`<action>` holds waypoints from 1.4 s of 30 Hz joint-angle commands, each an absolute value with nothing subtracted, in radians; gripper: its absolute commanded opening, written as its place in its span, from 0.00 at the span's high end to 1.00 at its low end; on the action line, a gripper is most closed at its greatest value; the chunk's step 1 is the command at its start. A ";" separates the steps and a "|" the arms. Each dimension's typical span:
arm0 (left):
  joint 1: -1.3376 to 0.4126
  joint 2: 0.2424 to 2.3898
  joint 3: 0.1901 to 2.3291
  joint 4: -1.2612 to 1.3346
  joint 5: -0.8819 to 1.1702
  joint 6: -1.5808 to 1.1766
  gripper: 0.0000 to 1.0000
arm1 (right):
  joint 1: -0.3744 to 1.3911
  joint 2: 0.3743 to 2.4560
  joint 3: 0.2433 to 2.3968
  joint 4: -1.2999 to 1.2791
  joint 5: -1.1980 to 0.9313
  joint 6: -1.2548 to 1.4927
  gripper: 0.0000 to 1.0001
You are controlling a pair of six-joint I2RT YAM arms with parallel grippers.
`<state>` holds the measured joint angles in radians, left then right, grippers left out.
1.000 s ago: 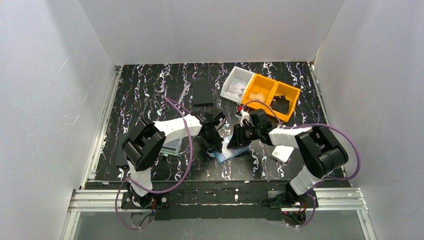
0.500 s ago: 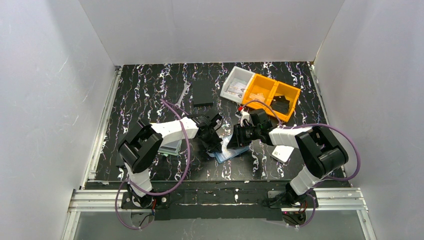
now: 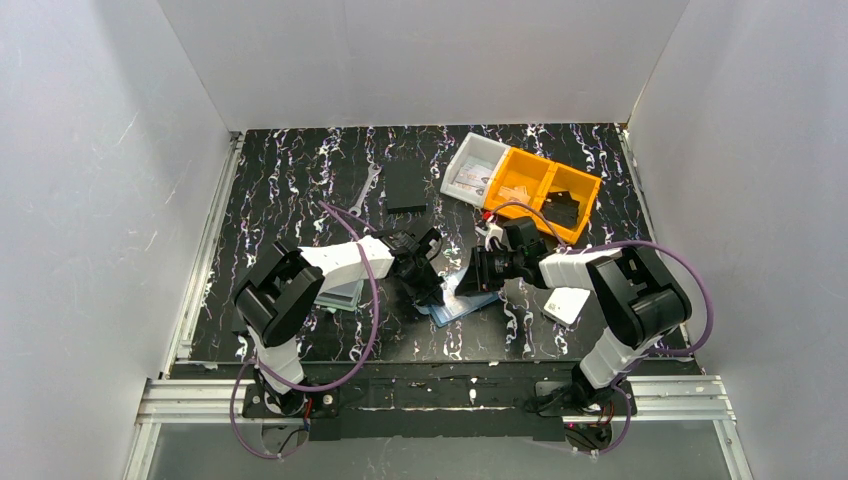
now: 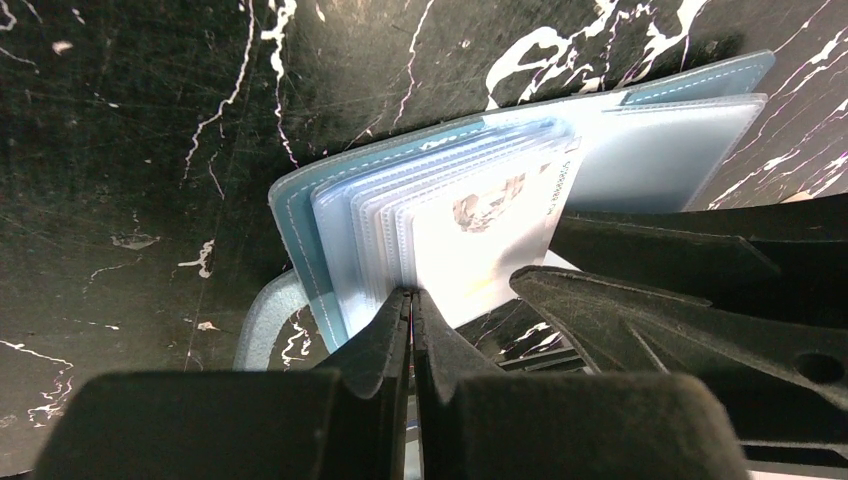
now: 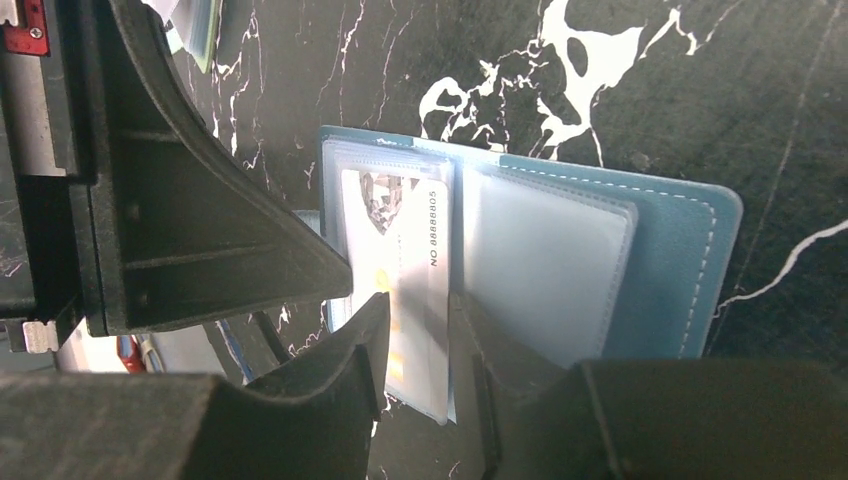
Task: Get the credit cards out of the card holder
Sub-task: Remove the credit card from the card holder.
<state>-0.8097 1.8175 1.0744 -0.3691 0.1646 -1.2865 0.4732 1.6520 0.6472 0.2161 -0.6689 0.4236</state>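
Note:
The blue card holder (image 3: 462, 302) lies open on the table between the two grippers. In the left wrist view its clear pockets (image 4: 380, 215) fan out, and a credit card (image 4: 480, 215) with a small picture of a diamond sits in one. My left gripper (image 4: 410, 296) is shut on the edge of a clear pocket leaf. In the right wrist view the same card (image 5: 395, 225) shows in the holder (image 5: 670, 250). My right gripper (image 5: 425, 340) has its jaws apart, astride the card's near end. From above, the left gripper (image 3: 427, 290) and right gripper (image 3: 468, 277) meet over the holder.
A small stack of cards (image 3: 346, 292) lies left of the holder, under my left arm. A white rounded box (image 3: 566, 305) sits at the right. An orange bin (image 3: 545, 190), a pale bin (image 3: 470, 168), a black rectangle (image 3: 405, 185) and a wrench (image 3: 365, 188) stand further back.
My left arm has drawn slightly to the left and the right wrist has shifted a little. Both grippers stay at the holder.

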 commanded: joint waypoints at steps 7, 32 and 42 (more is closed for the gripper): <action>-0.838 1.997 0.948 -0.336 0.023 -1.286 1.00 | 0.437 1.694 0.668 0.243 -0.692 0.461 0.78; -0.823 1.550 0.657 0.072 0.073 -1.113 0.43 | 0.329 1.640 0.624 0.460 -0.918 0.610 0.99; -0.813 1.381 0.520 0.308 0.106 -1.083 0.39 | 0.322 1.644 0.628 0.469 -0.931 0.650 0.99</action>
<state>-0.8200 1.4490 0.5549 0.2356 0.1307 -1.1183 0.3359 1.6814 0.6239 0.4034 -0.8978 0.6258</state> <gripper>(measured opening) 0.603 0.042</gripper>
